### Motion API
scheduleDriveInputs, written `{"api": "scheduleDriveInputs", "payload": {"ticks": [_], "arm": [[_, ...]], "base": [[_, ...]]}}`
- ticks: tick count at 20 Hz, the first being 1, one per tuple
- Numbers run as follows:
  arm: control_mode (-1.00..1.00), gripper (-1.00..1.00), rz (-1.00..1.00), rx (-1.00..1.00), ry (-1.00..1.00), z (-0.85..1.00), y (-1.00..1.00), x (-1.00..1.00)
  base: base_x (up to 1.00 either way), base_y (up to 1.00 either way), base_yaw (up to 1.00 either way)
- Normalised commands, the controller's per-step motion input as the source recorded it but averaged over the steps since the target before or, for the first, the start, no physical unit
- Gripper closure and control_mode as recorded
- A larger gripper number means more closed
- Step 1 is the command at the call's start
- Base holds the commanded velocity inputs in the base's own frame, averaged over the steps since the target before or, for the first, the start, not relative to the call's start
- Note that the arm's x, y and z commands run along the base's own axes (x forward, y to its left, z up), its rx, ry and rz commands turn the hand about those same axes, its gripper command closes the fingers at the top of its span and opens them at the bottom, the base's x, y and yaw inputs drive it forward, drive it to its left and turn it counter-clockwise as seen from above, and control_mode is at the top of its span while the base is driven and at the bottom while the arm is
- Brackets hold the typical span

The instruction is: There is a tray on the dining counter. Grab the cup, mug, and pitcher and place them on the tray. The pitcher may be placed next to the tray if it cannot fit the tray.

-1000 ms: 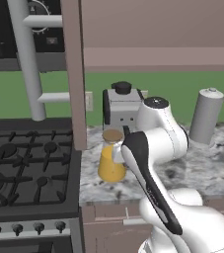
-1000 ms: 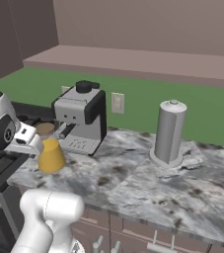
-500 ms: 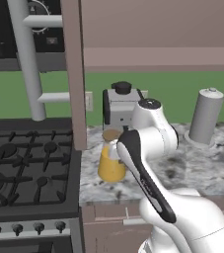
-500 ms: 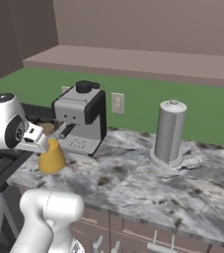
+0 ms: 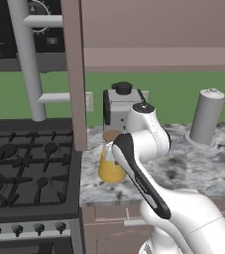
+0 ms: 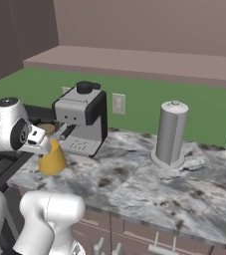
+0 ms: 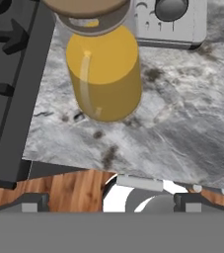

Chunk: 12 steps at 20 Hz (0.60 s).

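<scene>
The pitcher point(image 5: 110, 169) is a conical glass carafe with orange-yellow contents and a brown neck. It stands upright on the marbled worktop point(image 5: 183, 171) just right of the stove. In the hand view I look down on the pitcher point(image 7: 103, 74) from above and slightly to one side. My gripper point(image 7: 111, 201) is open, its dark fingertips point(image 7: 34, 201) spread wide with nothing between them. From the right base view my gripper point(image 6: 40, 145) hovers close against the pitcher point(image 6: 52, 160) near its neck. The tray, cup, mug and dining counter are out of view.
A silver and black coffee machine point(image 5: 121, 106) stands right behind the pitcher. A grey upright cylinder point(image 6: 170, 132) stands further right on the worktop. The black gas stove point(image 5: 25, 168) lies to the left, beyond a brown upright panel point(image 5: 74, 74). The worktop's front edge is close.
My arm has swung the hand a little closer in over the pitcher. The jaws have stayed open and the pitcher has not moved.
</scene>
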Motion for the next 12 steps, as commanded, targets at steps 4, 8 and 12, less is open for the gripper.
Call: {"api": "scheduleDriveInputs", "payload": {"ticks": [4, 8, 12], "arm": [[-1.0, -1.0, 0.0, 0.0, 0.0, -0.06, 0.1, 0.13], [-1.0, -1.0, 0.0, 0.0, 0.0, -0.04, 0.06, 0.07], [-1.0, -1.0, 0.0, 0.0, -0.01, -0.02, 0.01, 0.06]], "base": [[0.0, 0.0, 0.0], [0.0, 0.0, 0.0], [0.0, 0.0, 0.0]]}}
